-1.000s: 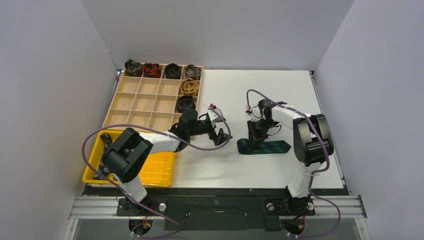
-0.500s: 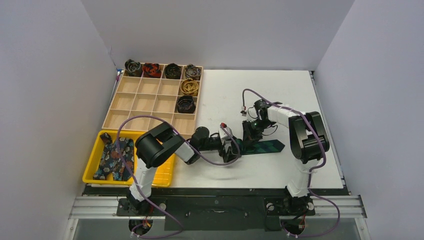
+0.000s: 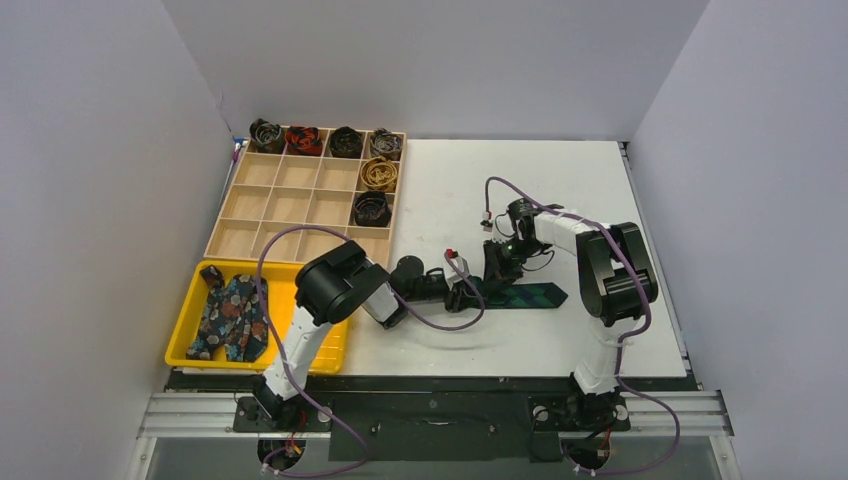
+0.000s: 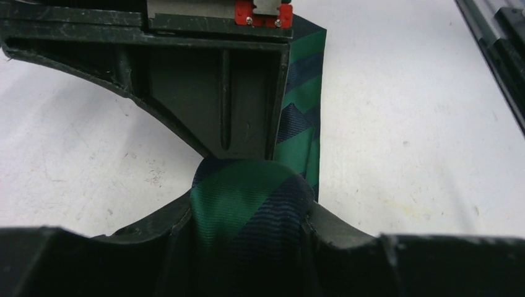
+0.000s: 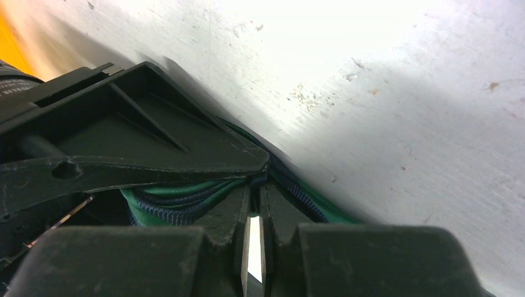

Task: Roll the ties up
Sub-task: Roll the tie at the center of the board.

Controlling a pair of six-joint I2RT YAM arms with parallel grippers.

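**Item:** plaid tie (image 3: 535,295), on the counter (image 3: 520,190) between the two arms.
**Lie:** the coiled end is to the left. The flat tail runs rightward along the counter, so the long axis is roughly left to right.
**Left pincer** (image 4: 247,198): clamped across the coil, one finger on either side.
**Right pincer** (image 5: 254,210): fingers together, tips at the coil's edge. Whether they nip any cloth cannot be told.
**Judgement:** the tail lies away from the left pincer, so further rolling would travel rightward.
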